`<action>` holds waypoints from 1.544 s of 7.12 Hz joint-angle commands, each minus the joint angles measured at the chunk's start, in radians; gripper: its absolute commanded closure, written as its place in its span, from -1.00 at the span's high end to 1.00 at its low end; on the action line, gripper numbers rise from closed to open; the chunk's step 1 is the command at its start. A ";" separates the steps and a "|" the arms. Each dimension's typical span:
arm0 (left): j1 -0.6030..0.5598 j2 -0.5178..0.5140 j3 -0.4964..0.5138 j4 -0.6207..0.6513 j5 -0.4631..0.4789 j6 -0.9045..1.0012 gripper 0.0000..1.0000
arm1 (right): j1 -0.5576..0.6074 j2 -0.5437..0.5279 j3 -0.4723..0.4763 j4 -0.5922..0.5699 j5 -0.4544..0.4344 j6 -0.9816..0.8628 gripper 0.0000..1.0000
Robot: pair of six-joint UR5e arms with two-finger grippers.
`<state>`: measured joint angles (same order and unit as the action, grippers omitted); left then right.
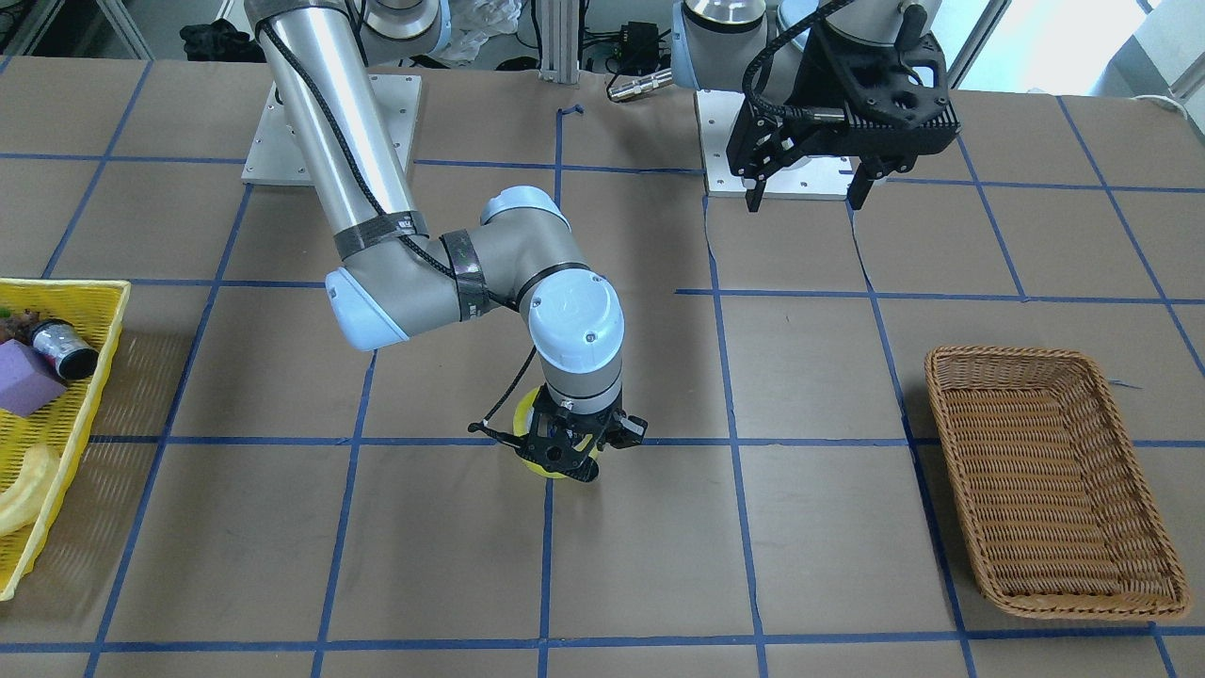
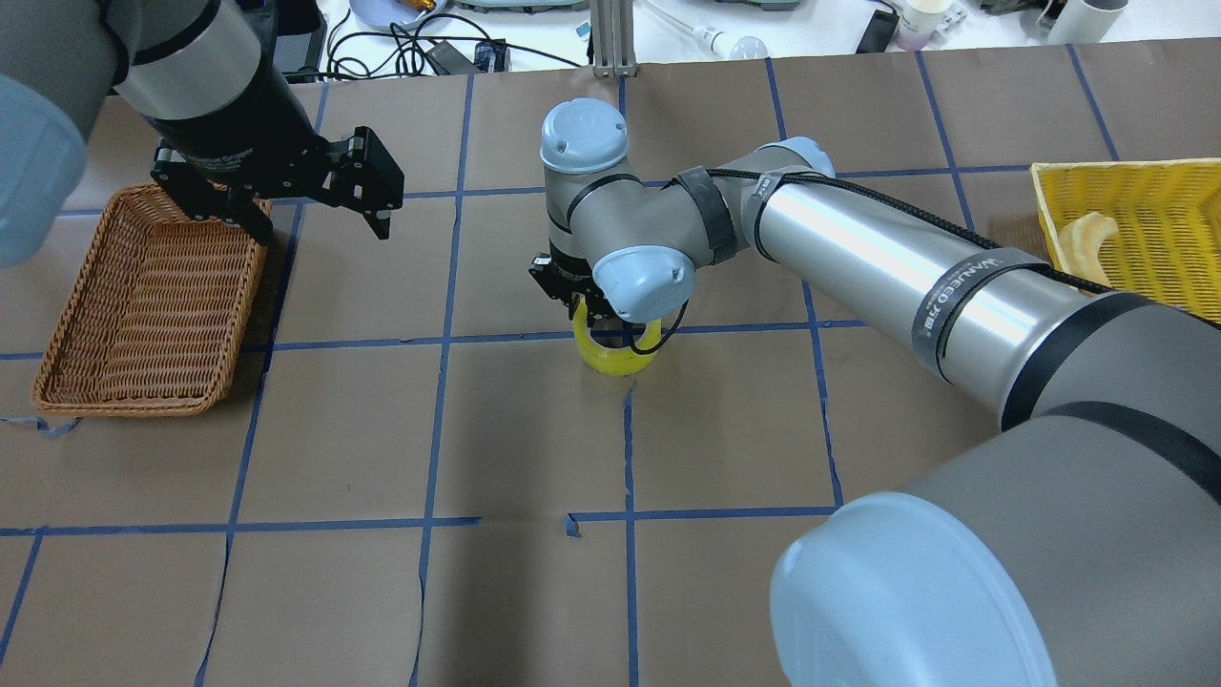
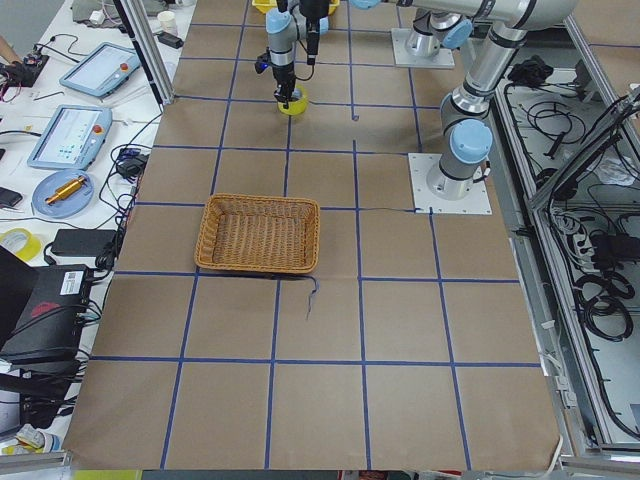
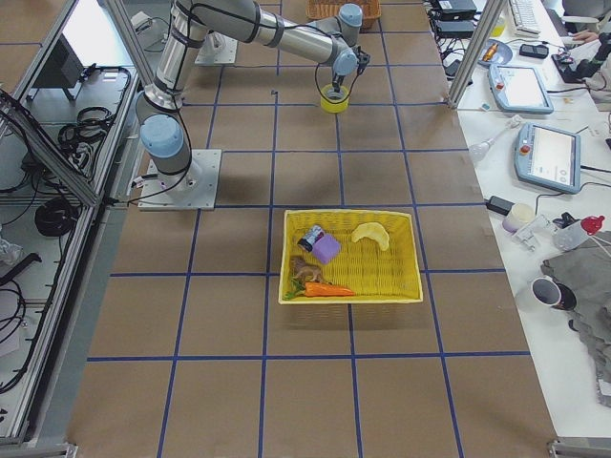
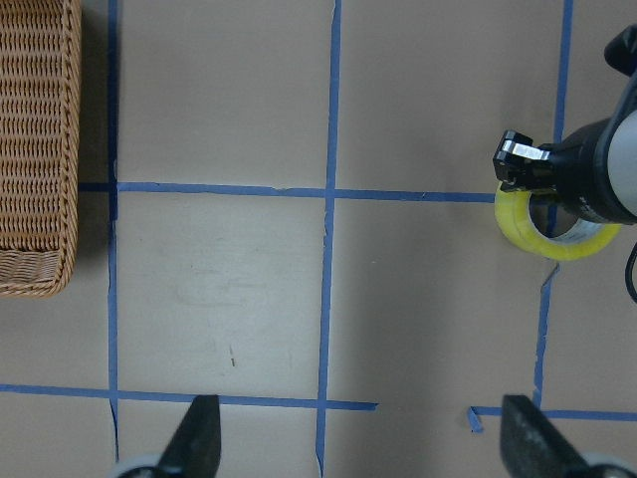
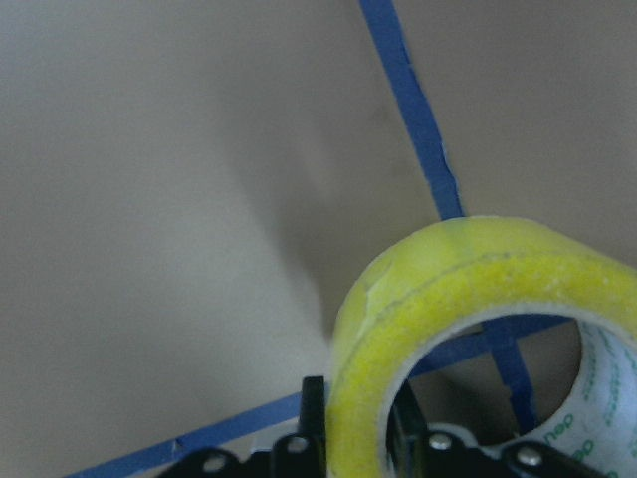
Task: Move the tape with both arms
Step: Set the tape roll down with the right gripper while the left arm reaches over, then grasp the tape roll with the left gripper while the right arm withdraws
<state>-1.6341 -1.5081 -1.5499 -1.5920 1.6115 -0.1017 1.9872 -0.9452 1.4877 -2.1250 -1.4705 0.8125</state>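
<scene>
The tape (image 2: 615, 361), a translucent yellow roll, is at table level near the table's middle, on a blue grid line. It also shows in the front view (image 1: 533, 464) and the left wrist view (image 5: 528, 231). My right gripper (image 2: 593, 322) points straight down onto it. In the right wrist view the tape (image 6: 448, 289) has one black finger (image 6: 314, 403) outside its wall and the other inside the ring, shut on the wall. I cannot tell whether the roll touches the table. My left gripper (image 2: 320, 229) hangs open and empty above the table beside the wicker basket, well apart from the tape.
A brown wicker basket (image 2: 124, 405) lies on my left side, with nothing showing in it. A yellow basket (image 2: 1135, 181) on my right side holds a purple block (image 1: 24, 377), a dark cylinder (image 1: 61, 348) and other items. Blue tape lines grid the brown table.
</scene>
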 commanded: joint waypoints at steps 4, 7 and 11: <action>0.002 -0.178 -0.212 0.317 -0.143 -0.094 1.00 | -0.285 -0.310 -0.004 0.347 -0.027 -0.372 1.00; -0.085 -0.392 -0.309 0.617 -0.378 -0.589 1.00 | -0.387 -0.501 0.026 0.539 -0.170 -0.738 1.00; -0.164 -0.543 -0.303 0.805 -0.340 -0.684 -0.39 | -0.387 -0.538 0.046 0.569 -0.159 -0.728 1.00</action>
<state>-1.7799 -2.0178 -1.8561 -0.8187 1.2641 -0.7784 1.5997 -1.4733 1.5344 -1.5643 -1.6347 0.0870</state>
